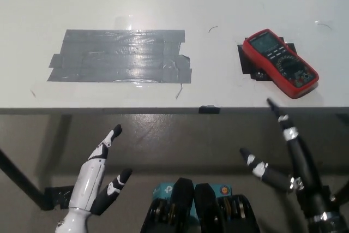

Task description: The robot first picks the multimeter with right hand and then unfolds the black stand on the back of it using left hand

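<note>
My left hand (92, 186) hangs at the lower left, below the table (229, 4) edge, fingers (112, 135) released and spread, grasping nothing. Beyond those fingers and further onto the table lies a patch of grey tape (120, 55), stuck flat; it plays no part in the job. Moving right, a small black clip (209, 109) sits on the table's near edge. Further right, my right hand (289, 162) is also below the table edge, its fingers (281, 121) released and fanned apart, holding nothing. The multimeter (281, 61) lies just beyond and slightly outboard of those fingertips, face up on the table, display end pointing away, body skewed, resting on a black patch (248, 64) that shows at its left side. I cannot tell whether that black is the stand or a mat, because the back of the meter is hidden. This layout fits two stages: the meter waiting to be lifted, or the meter set back down with the stand already dealt with; the frame does not settle which. If a pick is due, I judge the sound method is to bring the right fingers over the long sides of the red case, align the palm with its skew, and close across the narrow width, leaving the back exposed. The left fingers then need a clear approach to the back panel, so I would tilt the case toward the left hand.
</note>
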Controlling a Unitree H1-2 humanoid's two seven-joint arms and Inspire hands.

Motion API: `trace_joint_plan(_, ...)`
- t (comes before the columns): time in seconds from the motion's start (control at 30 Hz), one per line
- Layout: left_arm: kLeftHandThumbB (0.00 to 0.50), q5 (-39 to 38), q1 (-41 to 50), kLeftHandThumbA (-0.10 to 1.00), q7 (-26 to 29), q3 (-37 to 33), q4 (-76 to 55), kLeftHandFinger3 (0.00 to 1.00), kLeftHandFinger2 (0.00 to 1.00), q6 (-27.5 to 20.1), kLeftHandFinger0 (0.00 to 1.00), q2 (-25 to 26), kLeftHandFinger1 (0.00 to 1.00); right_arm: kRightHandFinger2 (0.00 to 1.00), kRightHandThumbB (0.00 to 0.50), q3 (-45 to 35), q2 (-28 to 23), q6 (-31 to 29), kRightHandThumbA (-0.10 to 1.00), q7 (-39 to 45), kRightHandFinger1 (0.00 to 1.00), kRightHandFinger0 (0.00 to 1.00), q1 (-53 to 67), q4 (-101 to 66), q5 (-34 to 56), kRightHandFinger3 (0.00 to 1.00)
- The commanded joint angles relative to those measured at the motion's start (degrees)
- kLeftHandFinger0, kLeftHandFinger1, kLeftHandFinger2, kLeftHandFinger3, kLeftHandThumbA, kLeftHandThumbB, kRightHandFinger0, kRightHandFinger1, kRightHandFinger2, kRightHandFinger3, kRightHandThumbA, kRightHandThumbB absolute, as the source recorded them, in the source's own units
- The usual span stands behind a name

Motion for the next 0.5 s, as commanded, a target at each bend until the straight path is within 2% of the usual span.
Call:
trace_joint_plan(0.0, 0.165, -5.4, 3.0, 1.00, -2.9, 1.3, 0.5, 1.00, 1.00, -0.6, 1.00, -0.5, 1.00, 1.00, 0.297, 1.2, 0.7, -4.4, 0.74, 2.0, 1.00, 1.00, 1.1, 0.7, 1.2, 1.00)
trace_joint_plan(0.2, 0.182, -7.3, 4.8, 1.00, -4.6, 2.3, 0.8, 1.00, 1.00, -0.5, 1.00, -0.5, 1.00, 1.00, 0.320, 1.9, 1.1, -2.6, 0.78, 3.7, 1.00, 1.00, 2.6, 1.6, 2.0, 1.00)
trace_joint_plan(0.47, 0.182, -8.6, 5.4, 1.00, -5.9, 3.3, 1.5, 1.00, 1.00, -0.3, 1.00, -0.9, 1.00, 1.00, 0.306, 1.8, 1.3, -2.1, 0.78, 4.7, 1.00, 1.00, 2.5, 2.8, 2.1, 1.00)
